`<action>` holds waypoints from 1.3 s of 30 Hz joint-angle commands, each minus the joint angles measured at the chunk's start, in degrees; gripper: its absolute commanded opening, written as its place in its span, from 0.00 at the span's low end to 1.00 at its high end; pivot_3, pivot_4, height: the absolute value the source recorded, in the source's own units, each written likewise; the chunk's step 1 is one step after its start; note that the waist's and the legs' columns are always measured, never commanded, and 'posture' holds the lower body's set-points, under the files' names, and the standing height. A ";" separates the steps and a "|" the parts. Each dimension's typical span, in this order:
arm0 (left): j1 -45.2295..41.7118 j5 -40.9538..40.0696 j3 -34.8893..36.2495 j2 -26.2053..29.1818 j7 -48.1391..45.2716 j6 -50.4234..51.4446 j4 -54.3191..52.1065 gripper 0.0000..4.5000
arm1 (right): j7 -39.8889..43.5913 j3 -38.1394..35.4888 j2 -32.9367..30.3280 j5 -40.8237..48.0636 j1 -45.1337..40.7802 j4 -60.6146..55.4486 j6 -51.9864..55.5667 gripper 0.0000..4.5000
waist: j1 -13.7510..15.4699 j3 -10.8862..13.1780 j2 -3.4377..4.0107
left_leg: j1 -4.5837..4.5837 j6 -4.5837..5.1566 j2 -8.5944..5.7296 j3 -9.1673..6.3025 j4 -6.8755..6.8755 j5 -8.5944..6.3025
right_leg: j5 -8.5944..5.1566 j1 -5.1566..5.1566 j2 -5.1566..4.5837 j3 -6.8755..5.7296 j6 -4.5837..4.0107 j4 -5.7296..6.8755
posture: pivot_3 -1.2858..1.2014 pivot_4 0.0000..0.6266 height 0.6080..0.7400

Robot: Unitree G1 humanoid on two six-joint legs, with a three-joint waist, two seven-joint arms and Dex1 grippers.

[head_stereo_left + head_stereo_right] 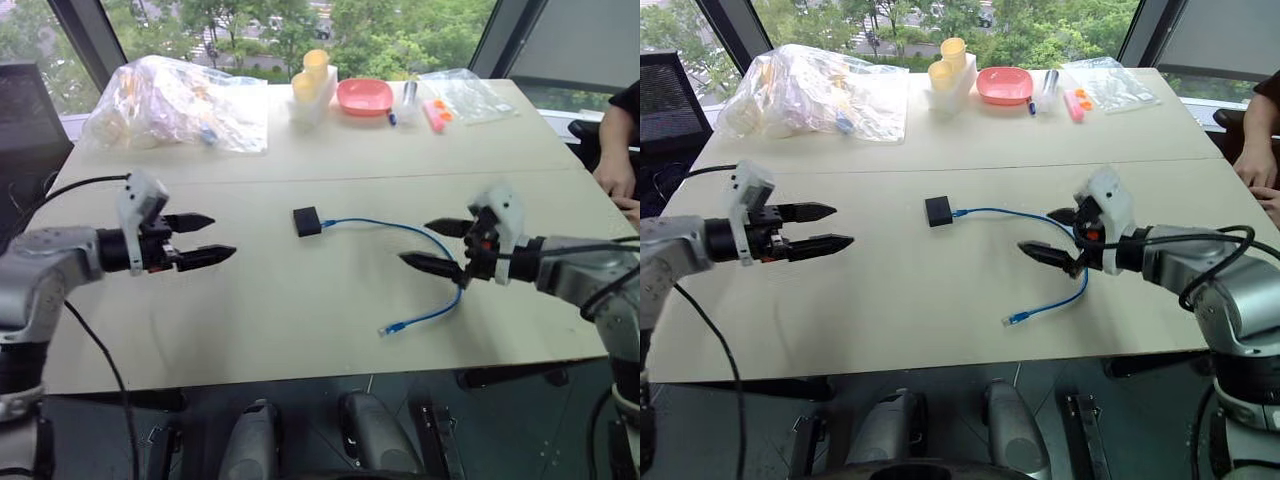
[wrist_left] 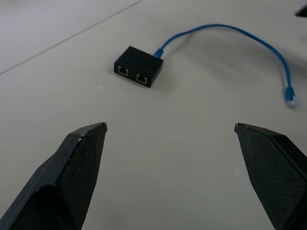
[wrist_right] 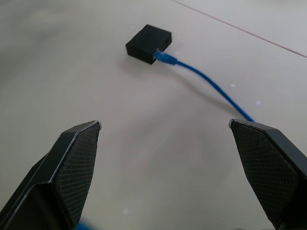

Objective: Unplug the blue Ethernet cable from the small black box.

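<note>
The small black box (image 1: 307,221) lies flat near the middle of the pale table (image 1: 280,300). The blue Ethernet cable (image 1: 400,227) is plugged into the box's right side, arcs to the right and curls back to a loose plug (image 1: 386,329) near the front edge. My left gripper (image 1: 212,238) hovers open to the left of the box, empty. My right gripper (image 1: 428,244) hovers open over the cable's bend, to the right of the box, empty. The left wrist view shows the box (image 2: 138,73) with two open ports and the cable (image 2: 225,29). The right wrist view shows the plug seated in the box (image 3: 149,43).
At the table's far edge sit a crumpled clear plastic bag (image 1: 175,103), a white holder with yellow cups (image 1: 312,88), a pink bowl (image 1: 364,96) and another clear bag with small items (image 1: 465,97). A person's hand (image 1: 614,175) rests at the right edge.
</note>
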 commanded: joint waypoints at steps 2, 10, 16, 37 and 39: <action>0.78 3.59 -4.14 2.04 -5.18 -3.52 1.30 0.98 | 0.28 3.20 0.92 -3.63 -2.12 2.03 -3.98 1.00 | 0.10 0.03 -0.04 | -0.05 0.01 0.00 0.00 0.00 -0.01 | 0.00 -0.03 -0.02 0.00 0.01 -0.04 | 0.52 0.24 0.98; -1.00 5.02 -2.59 -2.27 -1.46 -5.52 3.71 0.98 | 2.66 7.81 2.13 -8.21 -4.18 6.05 -8.60 1.00 | 0.18 0.04 -0.06 | -0.10 0.02 -0.01 0.01 0.05 -0.01 | 0.00 -0.03 -0.09 -0.01 0.05 -0.02 | 0.52 0.24 0.98; -1.18 6.42 -2.53 -2.43 -0.88 -6.90 4.99 0.98 | 4.11 9.37 2.81 -10.64 -6.30 9.09 -10.37 1.00 | 0.03 0.04 -0.06 | -0.05 0.02 0.00 0.01 0.05 -0.01 | 0.01 -0.03 -0.04 -0.01 0.06 0.05 | 0.52 0.24 0.98; -12.86 8.88 -5.81 -0.05 -11.62 -8.36 12.82 0.98 | 21.33 26.98 26.30 -34.11 -43.70 76.76 -43.63 1.00 | -1.54 0.05 -0.07 | -0.06 0.08 0.01 0.01 0.01 -0.04 | 0.26 -0.08 0.05 -0.04 0.28 0.16 | 0.52 0.24 0.98; -11.30 6.04 -3.77 0.95 -12.19 -5.06 10.03 0.98 | 20.76 26.90 28.90 -36.40 -46.35 83.85 -47.11 1.00 | -1.52 0.05 -0.07 | -0.11 0.12 0.02 -0.04 -0.10 -0.06 | 0.25 -0.15 0.03 -0.11 0.29 0.13 | 0.52 0.24 0.98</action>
